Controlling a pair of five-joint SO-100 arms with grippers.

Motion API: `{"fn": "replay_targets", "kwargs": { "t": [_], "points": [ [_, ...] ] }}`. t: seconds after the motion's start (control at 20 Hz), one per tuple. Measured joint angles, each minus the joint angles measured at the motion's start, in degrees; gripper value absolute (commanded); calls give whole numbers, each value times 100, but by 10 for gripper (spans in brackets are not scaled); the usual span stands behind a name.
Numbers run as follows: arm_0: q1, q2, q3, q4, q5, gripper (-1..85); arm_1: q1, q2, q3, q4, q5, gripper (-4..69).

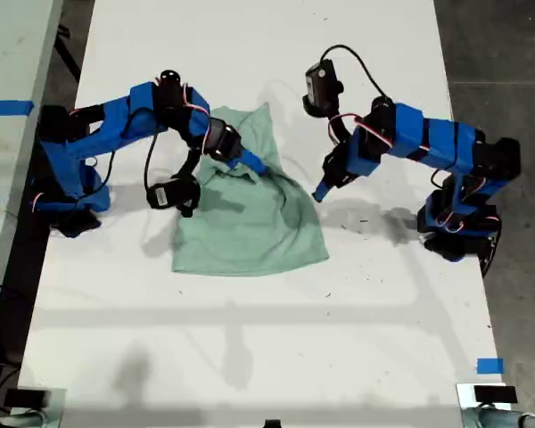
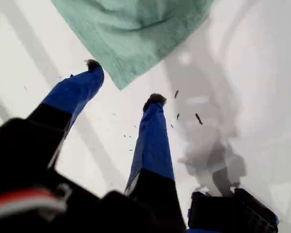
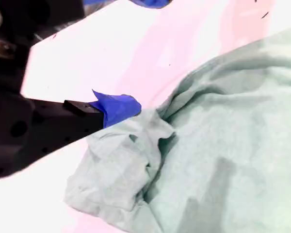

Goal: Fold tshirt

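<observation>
My second gripper point(image 1: 254, 165) point(image 3: 117, 109) is seen pressed against the upper part of the tshirt point(image 1: 250, 227) point(image 3: 223, 145), near the collar end. One blue fingertip point(image 3: 119, 108) is shown in the second wrist view, with the cloth gathered into folds right against it. The cloth is not pinched, since the gripper is wide open. A raised ridge of cloth is seen running from this gripper across the tshirt towards its far edge. The second arm is reached in from beyond the tshirt's edge on the exterior view's left, bent at the elbow, with its forearm laid over the tshirt's upper corner.

The tshirt is spread on the white table point(image 1: 250, 357), crumpled at its upper part and flatter at its lower hem.

My first gripper point(image 1: 321, 192) point(image 2: 123, 82) is held spread wide, and nothing is gripped between its two blue fingers point(image 2: 153, 136). It is poised just off the tshirt's edge on the exterior view's right, over bare table, with a corner of the tshirt point(image 2: 131, 29) lying just beyond its fingertips. The first arm is stretched towards the tshirt from its base well apart from it, the forearm angled downwards.
</observation>
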Motion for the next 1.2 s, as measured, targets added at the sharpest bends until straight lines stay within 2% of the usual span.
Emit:
{"fn": "replay_targets", "kwargs": {
  "t": [0.1,0.3,0.5,0.75,0.9,1.0,1.2],
  "points": [
    [439,343,457,-237,-510,309,-237,299,562,-299,211,276],
    [967,1573,2575,-1635,-1626,300,-642,809,1635,-905,747,315],
    [1318,2733,4430,-2505,-2312,293,-1046,1046,2479,-1336,1239,354],
    [1371,3428,5159,-2795,-2628,287,-1406,1046,2979,-1775,1740,370],
    [1371,3428,5168,-2804,-2628,285,-1468,773,3313,-2373,1837,382],
    [1371,3428,5168,-2804,-2628,284,-1503,264,3401,-2821,1828,360],
    [1371,3428,5168,-2804,-2628,283,-1512,-352,3516,-3437,1837,96]
  ]
}}
